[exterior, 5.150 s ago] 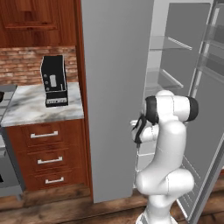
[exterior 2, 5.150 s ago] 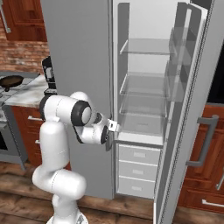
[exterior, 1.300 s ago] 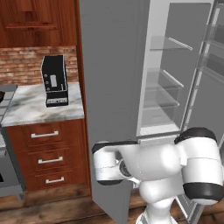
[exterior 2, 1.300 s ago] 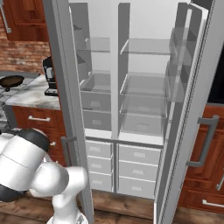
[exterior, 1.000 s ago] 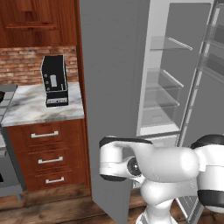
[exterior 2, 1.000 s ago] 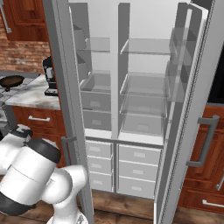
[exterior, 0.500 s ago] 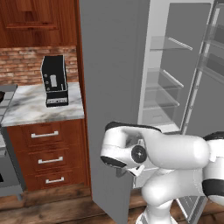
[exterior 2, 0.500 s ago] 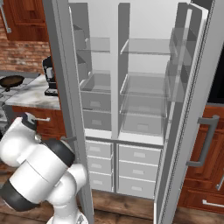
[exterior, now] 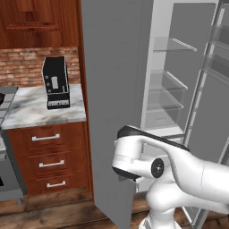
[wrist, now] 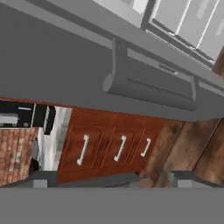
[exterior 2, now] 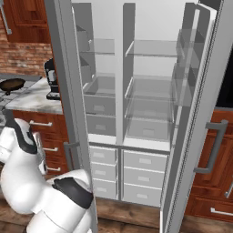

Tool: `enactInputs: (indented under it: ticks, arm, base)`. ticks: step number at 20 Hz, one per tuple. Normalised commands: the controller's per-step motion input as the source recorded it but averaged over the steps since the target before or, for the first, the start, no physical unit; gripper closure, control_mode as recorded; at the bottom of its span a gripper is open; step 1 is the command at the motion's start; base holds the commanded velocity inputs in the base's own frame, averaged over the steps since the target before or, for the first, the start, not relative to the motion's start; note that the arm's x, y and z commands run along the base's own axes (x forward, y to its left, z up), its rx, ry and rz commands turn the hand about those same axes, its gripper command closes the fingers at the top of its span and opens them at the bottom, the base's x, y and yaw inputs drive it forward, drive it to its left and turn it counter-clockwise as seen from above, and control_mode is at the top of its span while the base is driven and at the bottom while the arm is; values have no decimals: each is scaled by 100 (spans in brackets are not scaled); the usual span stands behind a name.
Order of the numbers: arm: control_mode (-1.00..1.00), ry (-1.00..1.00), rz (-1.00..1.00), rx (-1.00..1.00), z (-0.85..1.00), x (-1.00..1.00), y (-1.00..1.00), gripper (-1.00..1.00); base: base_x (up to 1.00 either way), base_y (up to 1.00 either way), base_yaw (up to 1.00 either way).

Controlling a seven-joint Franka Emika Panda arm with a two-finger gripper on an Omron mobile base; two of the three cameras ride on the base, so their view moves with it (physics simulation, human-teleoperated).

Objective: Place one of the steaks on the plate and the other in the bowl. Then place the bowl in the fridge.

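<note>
The gripper [wrist: 113, 177] sits low beside the fridge's left door [exterior: 114, 103], its two fingertips [wrist: 43, 178] spread well apart with nothing between them. Just ahead of them in the hand view is the grey door handle [wrist: 151, 89], not touched. Beyond the door edge are wooden drawers [exterior: 47, 163] under a marble counter [exterior: 40, 107], where a black coffee machine [exterior: 55, 82] stands against the brick wall. A dark frying pan [exterior 2: 11, 84] rests on the stove next to that counter. The fridge [exterior 2: 136, 91] stands wide open, both doors swung out, with bare glass shelves [exterior 2: 148, 102] above and drawers [exterior 2: 123, 175] at the bottom.
</note>
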Motion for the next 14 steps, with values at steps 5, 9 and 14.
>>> enactInputs:
  ticks: [5, 9, 14]
  arm:
    - [-100, 11, -35, 20, 100, -44, 13, -100]
    - [-100, 0, -23, 13, 100, -31, 83, -100]
    - [-100, -45, -2, -30, 100, -2, 51, -100]
  base:
    - [0, 0, 0]
    - [0, 0, 0]
    - [0, 0, 0]
